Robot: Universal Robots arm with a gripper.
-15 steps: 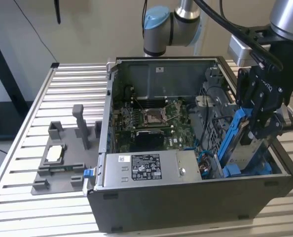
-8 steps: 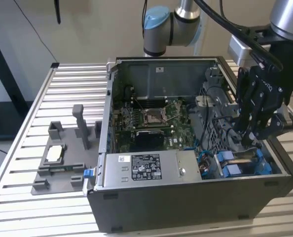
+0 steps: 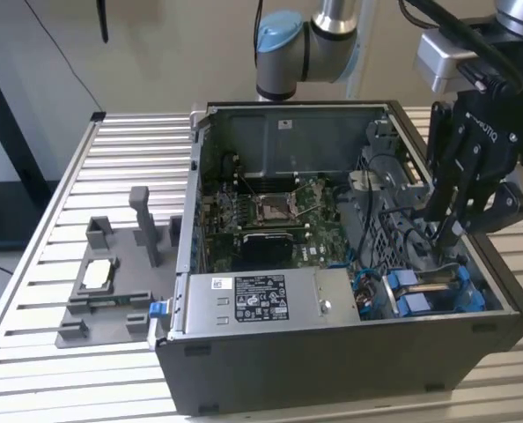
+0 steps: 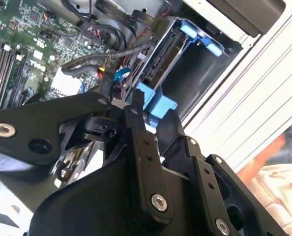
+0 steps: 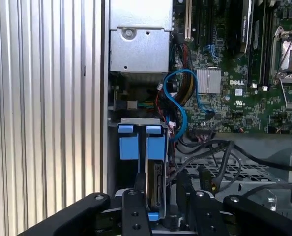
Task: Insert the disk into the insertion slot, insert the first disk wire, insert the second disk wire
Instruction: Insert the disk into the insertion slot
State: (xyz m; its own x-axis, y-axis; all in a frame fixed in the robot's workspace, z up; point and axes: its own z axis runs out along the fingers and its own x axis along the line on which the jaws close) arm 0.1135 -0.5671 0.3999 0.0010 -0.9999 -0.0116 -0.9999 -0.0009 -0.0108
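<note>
The disk [image 5: 155, 189] stands on edge in the insertion slot [image 3: 429, 295] at the case's front corner, on the exterior view's right. In both wrist views its dark connector edge [image 4: 158, 64] shows between the bay's blue plastic fittings [image 5: 131, 145]. My black gripper [image 3: 445, 240] reaches down into the case over that bay. Its fingers [image 5: 136, 214] sit on either side of the disk's near blue carrier end [image 4: 156, 103], and my gripper [image 4: 153, 110] looks open. Loose black wires [image 5: 219, 162] lie beside the bay.
The open computer case [image 3: 332, 352] rests on a slatted metal table [image 3: 68, 176]. Inside are the green motherboard [image 3: 270, 216] and the grey power-supply box [image 3: 244, 300], with a blue cable [image 5: 178, 98] looping beside the bay. A grey fixture [image 3: 112, 282] stands at the exterior view's left.
</note>
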